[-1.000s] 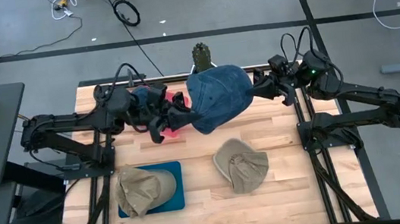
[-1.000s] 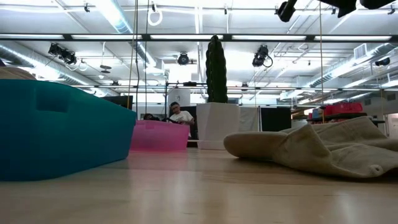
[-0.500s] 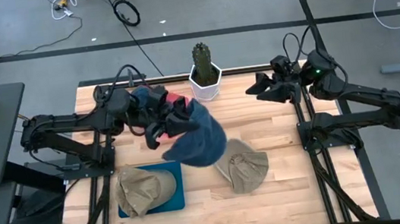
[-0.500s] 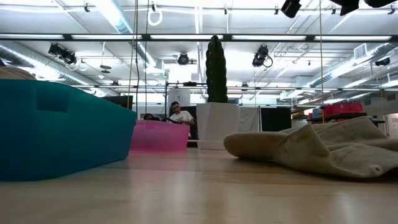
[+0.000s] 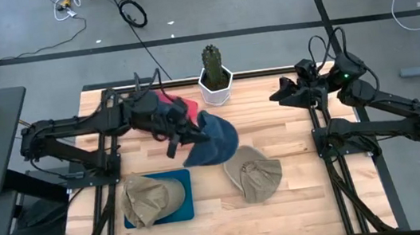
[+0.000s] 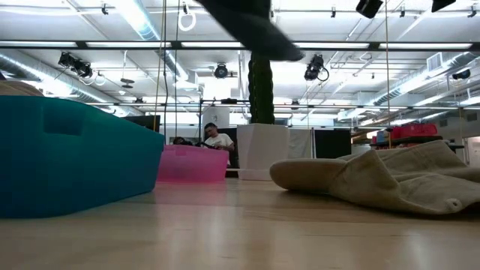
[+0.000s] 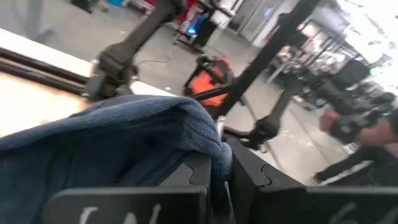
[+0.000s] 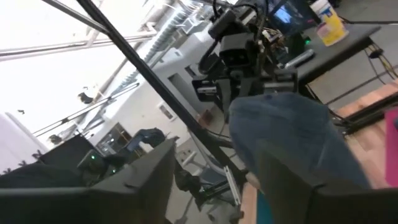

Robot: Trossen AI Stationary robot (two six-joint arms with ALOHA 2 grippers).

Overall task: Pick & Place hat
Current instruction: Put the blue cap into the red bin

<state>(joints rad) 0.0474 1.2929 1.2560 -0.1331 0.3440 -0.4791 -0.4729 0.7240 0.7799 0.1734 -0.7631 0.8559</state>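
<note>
Four hats are counted on or above the wooden tabletop (image 5: 301, 203). One blue denim hat (image 5: 211, 138) is held by the left hand (image 5: 182, 133) above the middle of the tabletop, hanging clear of the surface; in the left wrist view its cloth (image 7: 124, 134) is seen clamped between the dark fingers (image 7: 249, 186). Two khaki hats are seen: one khaki hat (image 5: 254, 173) lies flat on the bare wood just beside the denim hat, toward the front edge, and the second khaki hat (image 5: 149, 198) rests in a teal bin (image 5: 185, 193) at the front left. One pink bin (image 5: 168, 104) with another blue hat in it stands behind the left arm, partly hidden by it. One potted cactus (image 5: 213, 73) in a white pot stands at the back edge, between the two arms.

The right hand (image 5: 281, 94) is held in the air at the back right, well apart from the hats, with its fingers spread wide and nothing between them. In the low view a dark shape at the top, probably the hanging denim hat (image 6: 251, 26), is seen above the cactus.
</note>
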